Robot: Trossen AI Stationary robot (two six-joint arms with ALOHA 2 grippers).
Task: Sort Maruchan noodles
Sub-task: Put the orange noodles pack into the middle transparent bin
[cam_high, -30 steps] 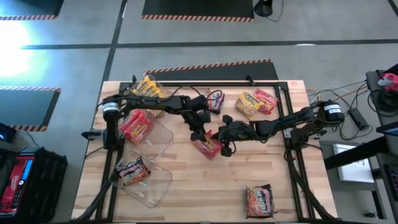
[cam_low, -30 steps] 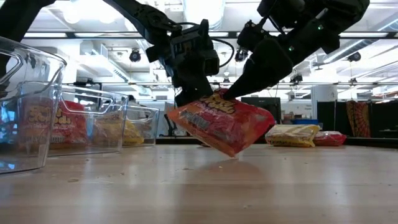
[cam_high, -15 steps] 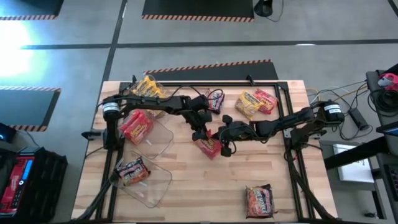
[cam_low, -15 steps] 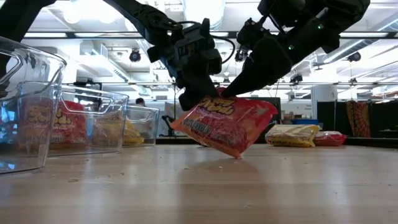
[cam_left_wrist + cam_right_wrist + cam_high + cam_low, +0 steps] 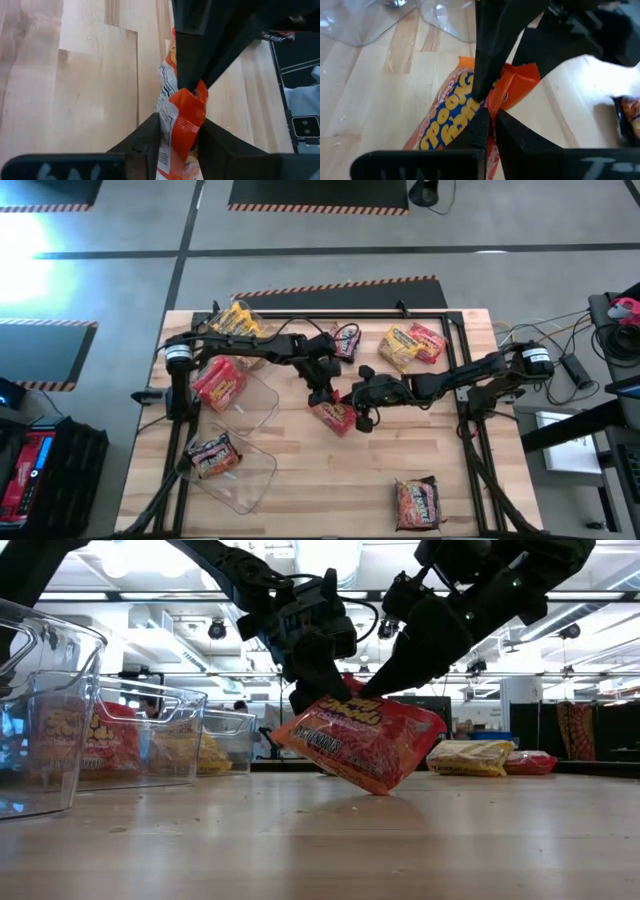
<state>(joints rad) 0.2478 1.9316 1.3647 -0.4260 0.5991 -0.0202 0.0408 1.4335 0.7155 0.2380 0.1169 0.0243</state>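
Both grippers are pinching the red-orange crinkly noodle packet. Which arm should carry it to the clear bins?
Left, probably. The left gripper is shut on the red-orange crinkly noodle packet, and the clear plastic bins sit on that arm's side; the right gripper would reach across.

We see a red noodle pack (image 5: 355,743) tipped up in the middle of the table, one corner down on the wood. A yellow pack (image 5: 402,345) and a red pack (image 5: 428,340) lie touching at the far side. A dark pack (image 5: 345,340) lies near them. Another dark pack (image 5: 417,500) lies alone at the near edge.
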